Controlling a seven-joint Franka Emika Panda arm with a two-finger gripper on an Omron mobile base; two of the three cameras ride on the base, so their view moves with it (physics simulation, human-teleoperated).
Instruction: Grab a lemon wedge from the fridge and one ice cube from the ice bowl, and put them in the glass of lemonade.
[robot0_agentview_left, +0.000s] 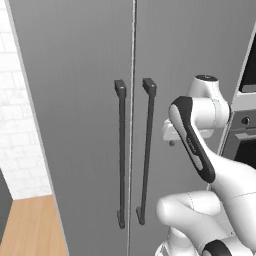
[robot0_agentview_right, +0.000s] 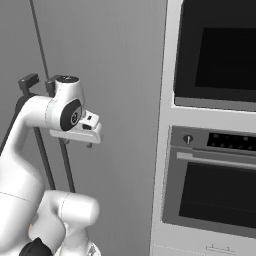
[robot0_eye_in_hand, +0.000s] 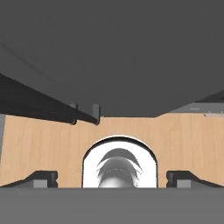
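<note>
We stood in front of the fridge (robot0_agentview_left: 75, 125) with both grey doors closed, so as far as the pictures showed, almost nothing of the job was done. The two black bar handles (robot0_agentview_left: 121, 155) ran side by side down the middle seam, and neither was being held. Our gripper (robot0_eye_in_hand: 112, 177) pointed down toward the wood floor (robot0_eye_in_hand: 43, 140), its two finger tips set wide apart at the edges of the hand view with nothing between them. The arm's wrist hung just in front of the right door, near the right handle but apart from it.

We judged that everything was left to do: pull a door open, find the lemon wedge inside, carry it to the glass, then fetch an ice cube from the bowl.

To the right stood the oven (robot0_agentview_right: 215, 195) with a dark microwave above it. We found no brand, label or readable writing anywhere.
</note>
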